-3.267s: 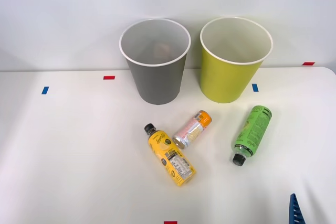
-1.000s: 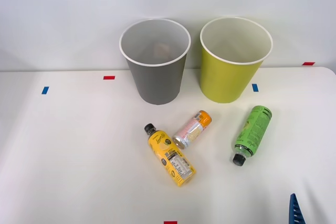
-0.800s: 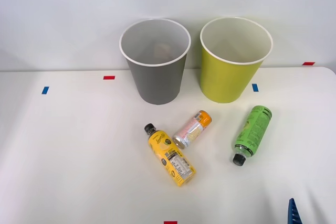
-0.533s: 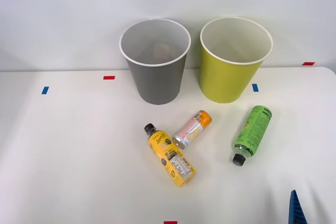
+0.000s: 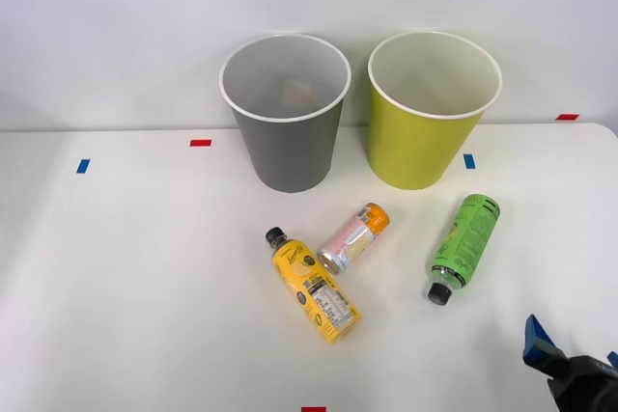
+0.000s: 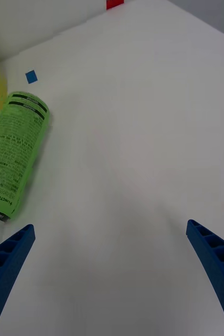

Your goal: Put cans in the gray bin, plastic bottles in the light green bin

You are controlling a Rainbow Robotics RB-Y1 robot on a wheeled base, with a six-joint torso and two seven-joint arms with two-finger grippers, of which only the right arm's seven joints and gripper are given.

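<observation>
- The right gripper point(image 6: 112, 278) hangs low over the white table point(image 5: 145, 287) with its blue ribbed fingers point(image 6: 7, 262) spread wide and holding nothing.
- The green bottle point(image 5: 463, 243) lies on its side just beside it, black cap toward the robot.
- It is a smooth, round plastic cylinder, likely light and apt to roll; gripping across the labelled middle looks safest.
- The yellow bottle point(image 5: 317, 287) and the small can point(image 5: 353, 237) lie near each other.
- The gray bin point(image 5: 287, 132) and light green bin point(image 5: 425, 127), both tapered and white-rimmed, stand upright behind.
</observation>
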